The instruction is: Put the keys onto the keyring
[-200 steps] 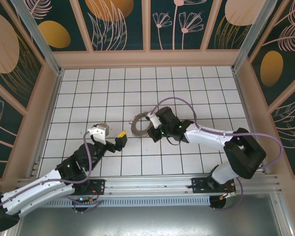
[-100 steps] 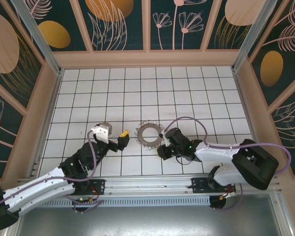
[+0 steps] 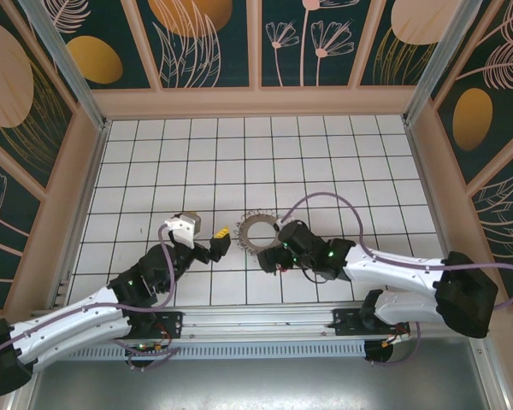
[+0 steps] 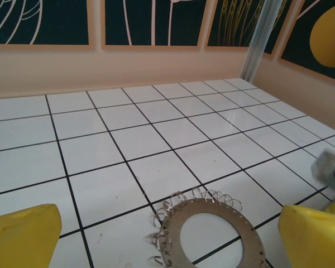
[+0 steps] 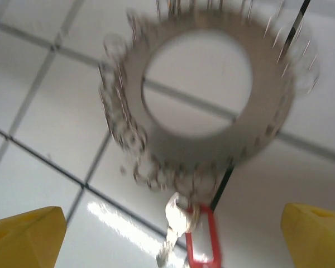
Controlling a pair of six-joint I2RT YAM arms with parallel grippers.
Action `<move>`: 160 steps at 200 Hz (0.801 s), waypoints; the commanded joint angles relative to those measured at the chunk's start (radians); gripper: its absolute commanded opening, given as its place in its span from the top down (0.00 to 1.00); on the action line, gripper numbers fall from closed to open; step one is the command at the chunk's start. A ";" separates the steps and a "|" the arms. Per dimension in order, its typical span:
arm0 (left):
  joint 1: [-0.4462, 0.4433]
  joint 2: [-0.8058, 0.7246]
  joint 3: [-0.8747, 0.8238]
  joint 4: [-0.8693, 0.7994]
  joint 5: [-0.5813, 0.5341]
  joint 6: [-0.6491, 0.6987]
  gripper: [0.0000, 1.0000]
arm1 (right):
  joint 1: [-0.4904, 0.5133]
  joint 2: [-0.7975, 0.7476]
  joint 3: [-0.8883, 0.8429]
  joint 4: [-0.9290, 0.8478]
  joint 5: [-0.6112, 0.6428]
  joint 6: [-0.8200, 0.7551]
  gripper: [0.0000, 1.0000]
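The desk (image 3: 325, 162) is a flat surface of glossy white square tiles divided by thin black grid lines, enclosed by beige walls (image 3: 256, 101) carrying dark green panels with floral line drawings. The keyring (image 3: 246, 232) lies flat on the tiles near the middle of the desk, between the two arms. It is a thin grey metal disc with a wide round hole. The left wrist view shows a row of small perforations along the band of the keyring (image 4: 206, 207) and many small wire loops (image 4: 162, 237) standing out from its outer edge, which gives it a jagged outline. The left tool (image 3: 220, 242) sits just beside the left side of the ring. In its own wrist view the left tool (image 4: 167, 240) has its two smooth yellow fingertips (image 4: 22, 234) spread wide apart at the lower corners, gripping nothing, with the ring on the tiles between them. The right tool (image 3: 271, 256) is positioned just beside the near right edge of the ring, with a purple cable (image 3: 325, 198) arching over its white arm. In the right wrist view the right tool (image 5: 170, 234) is likewise spread wide, its yellow fingertips (image 5: 315, 237) empty. The keyring (image 5: 201, 151) appears blurred there, and the key (image 5: 211, 231), with its slim red looped head and small pale metal part, lies at the ring's near rim between the fingertips. Whether the key touches the ring cannot be told because of the blur.
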 commanded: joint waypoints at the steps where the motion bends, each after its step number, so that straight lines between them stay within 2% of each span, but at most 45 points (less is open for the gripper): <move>1: 0.005 0.018 0.039 0.036 0.026 0.017 0.01 | -0.019 -0.074 0.058 -0.008 0.187 -0.074 0.01; 24: 0.026 0.057 0.060 0.044 -0.057 -0.043 0.01 | -0.166 -0.154 0.037 0.197 0.104 -0.130 0.01; 44: 0.159 0.138 0.144 -0.040 -0.009 -0.095 0.01 | -0.342 -0.209 -0.002 0.380 0.025 -0.202 0.01; 62: 0.256 0.220 0.237 -0.120 0.004 -0.113 0.01 | -0.487 -0.238 -0.015 0.443 0.005 -0.269 0.01; 82: 0.351 0.325 0.284 -0.111 0.034 -0.104 0.01 | -0.675 -0.257 -0.064 0.501 -0.013 -0.309 0.01; 94: 0.418 0.399 0.308 -0.100 0.021 -0.139 0.01 | -0.772 -0.272 -0.115 0.541 -0.003 -0.293 0.01; 103: 0.445 0.454 0.324 -0.093 -0.042 -0.170 0.01 | -0.834 -0.287 -0.163 0.575 0.000 -0.279 0.01; 128: 0.477 0.546 0.365 -0.020 -0.160 -0.122 0.01 | -0.916 -0.358 -0.350 0.765 0.048 -0.352 0.01; 145: 0.488 0.528 0.317 0.144 -0.203 -0.047 0.01 | -0.928 -0.410 -0.466 0.899 -0.042 -0.491 0.01; 160: 0.529 0.525 0.293 0.208 -0.254 -0.020 0.01 | -0.949 -0.412 -0.529 1.008 -0.028 -0.476 0.01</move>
